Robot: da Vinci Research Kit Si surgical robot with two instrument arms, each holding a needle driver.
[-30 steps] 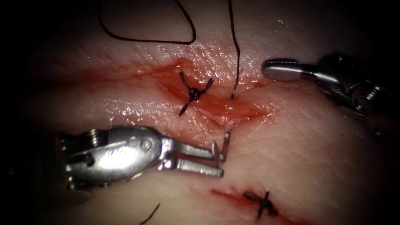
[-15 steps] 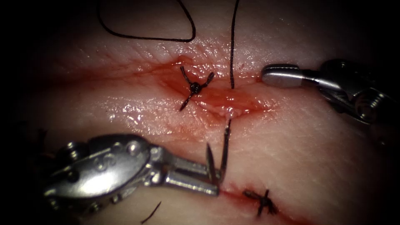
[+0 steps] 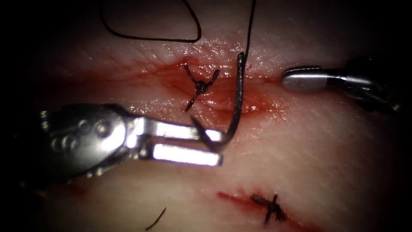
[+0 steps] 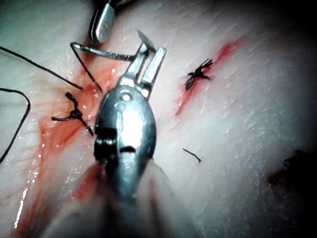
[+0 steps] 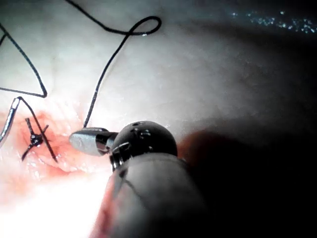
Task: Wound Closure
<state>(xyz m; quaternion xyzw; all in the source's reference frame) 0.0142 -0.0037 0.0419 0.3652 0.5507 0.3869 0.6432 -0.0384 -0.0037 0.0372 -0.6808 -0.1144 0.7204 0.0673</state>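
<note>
Left tool point(image 3: 214, 148) clamps the curved needle point(image 3: 237, 103) near its pointed end; the needle is clear of the tissue point(image 3: 326, 163), its body arching over the cut point(image 3: 223, 101), with the thread point(image 3: 249, 25) trailing from its rear end. Right tool point(image 3: 300, 79), jaws closed and holding nothing, hovers right of the cut. 1 knotted stitch point(image 3: 199, 88) lies left of the needle.
</note>
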